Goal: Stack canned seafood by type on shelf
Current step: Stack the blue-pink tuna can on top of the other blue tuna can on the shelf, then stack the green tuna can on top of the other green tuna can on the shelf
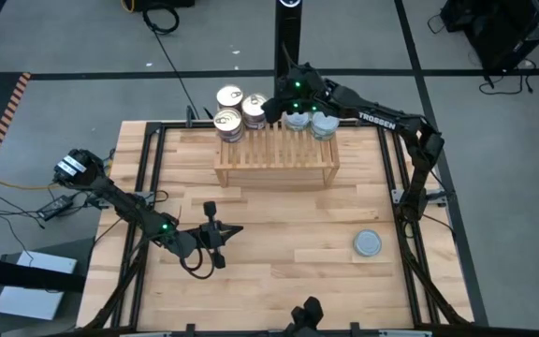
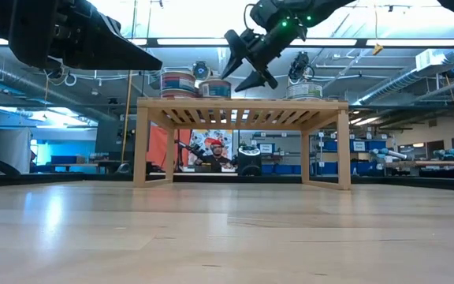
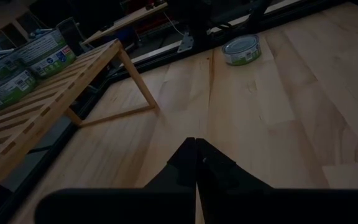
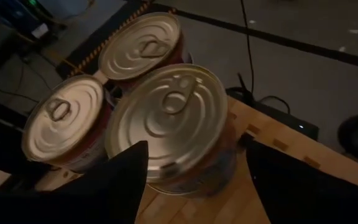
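Big flat wooden table [image 1: 279, 234] holding low light-wood slatted shelf [image 1: 276, 154]. Right gripper [image 1: 271, 109] hovering, fingers spread, over gold-lidded round tin [image 4: 169, 121]. Left gripper [image 1: 215, 234] resting, fingers pressed together.

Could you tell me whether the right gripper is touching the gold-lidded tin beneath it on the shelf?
Cannot tell. In the right wrist view the open right gripper straddles the tin, but no view shows a clear gap or contact.

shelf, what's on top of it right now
On the shelf: gold-lidded tins clustered at its left end, blue-lidded tins further right, all along the far edge. The open right claw hovers over them, covering part of the group, so the exact count is unclear.
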`<state>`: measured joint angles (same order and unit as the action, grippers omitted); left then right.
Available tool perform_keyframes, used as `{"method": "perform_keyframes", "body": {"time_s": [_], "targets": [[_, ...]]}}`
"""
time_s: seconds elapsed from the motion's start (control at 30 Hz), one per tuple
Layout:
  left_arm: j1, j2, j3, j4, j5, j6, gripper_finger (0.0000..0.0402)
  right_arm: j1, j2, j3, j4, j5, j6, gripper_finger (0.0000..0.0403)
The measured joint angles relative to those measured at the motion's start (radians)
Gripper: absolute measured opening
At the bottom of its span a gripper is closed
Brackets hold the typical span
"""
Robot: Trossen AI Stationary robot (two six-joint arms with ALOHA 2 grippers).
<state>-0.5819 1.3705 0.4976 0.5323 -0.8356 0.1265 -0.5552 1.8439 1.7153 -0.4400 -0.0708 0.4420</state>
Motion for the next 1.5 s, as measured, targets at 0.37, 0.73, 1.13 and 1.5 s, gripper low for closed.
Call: {"method": "perform_keyframes", "body": {"time_s": [0.37, 0.73, 1.13, 1.5], "targets": [[0.0, 0.0, 0.0, 0.0, 0.0, 0.0, 0.0005, 0.018, 0.002, 0.0, 0.046, -0.025, -0.111, 0.0212], [0.0, 0.0, 0.0, 0.001, 0.0, 0.0, 0.0005, 0.036, -0.006, 0.002, -0.032, 0.118, -0.314, 0.003], [0.0, 0.0, 0.0, 0.0, -0.002, -0.003, 0.0005, 0.137, -0.099, 0.128, -0.259, 0.186, -0.499, 0.0013], [0.0, 0.0, 0.0, -0.002, -0.002, -0.014, 0.0005, 0.215, -0.109, 0.107, -0.337, 0.199, -0.464, 0.0008]]}}
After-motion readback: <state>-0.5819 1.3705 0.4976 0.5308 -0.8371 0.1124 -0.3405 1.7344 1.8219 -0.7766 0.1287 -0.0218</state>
